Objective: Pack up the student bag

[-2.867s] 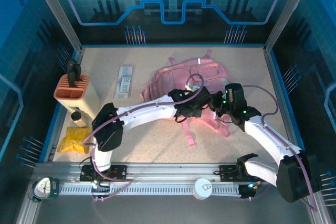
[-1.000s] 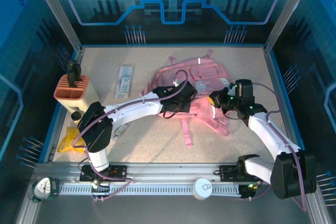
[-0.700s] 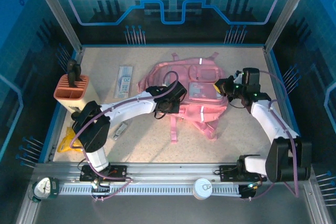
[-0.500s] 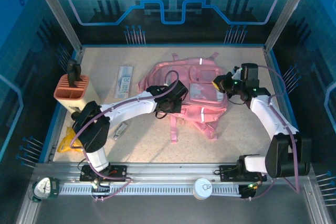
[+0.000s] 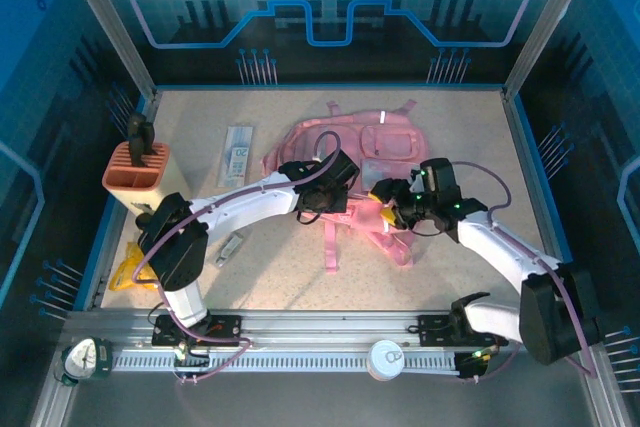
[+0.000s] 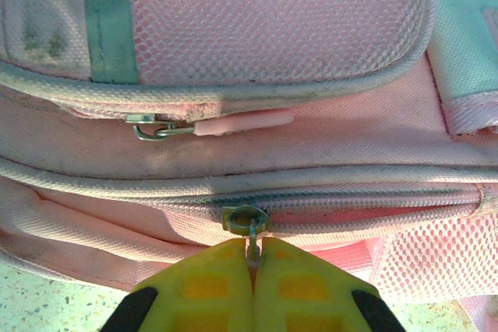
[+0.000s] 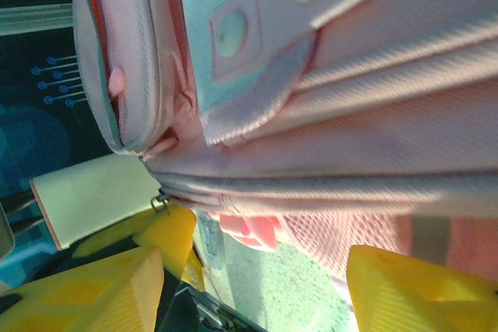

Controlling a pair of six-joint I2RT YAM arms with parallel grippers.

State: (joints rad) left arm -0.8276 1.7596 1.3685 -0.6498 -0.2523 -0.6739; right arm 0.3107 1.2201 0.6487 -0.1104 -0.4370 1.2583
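Left wrist cam: left gripper (image 6: 254, 270) cropped by bottom edge, zipper pull (image 6: 254, 240) end swallowed btwn its pads. Right wrist: right gripper (image 7: 253, 266), 2 fingers cropped at bottom too, bag (image 7: 373, 114) runs off top & right. Overhead, left arm (image 5: 250, 202) hides bag's near-left corner. Small grey item (image 5: 230, 246) by the arm, too tiny to ID.

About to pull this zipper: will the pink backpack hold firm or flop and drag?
Probably floppy: the student bag lies slumped, its fabric creased and straps sprawled. It likely drags rather than resists, since the left gripper pinches just its thin zipper pull.
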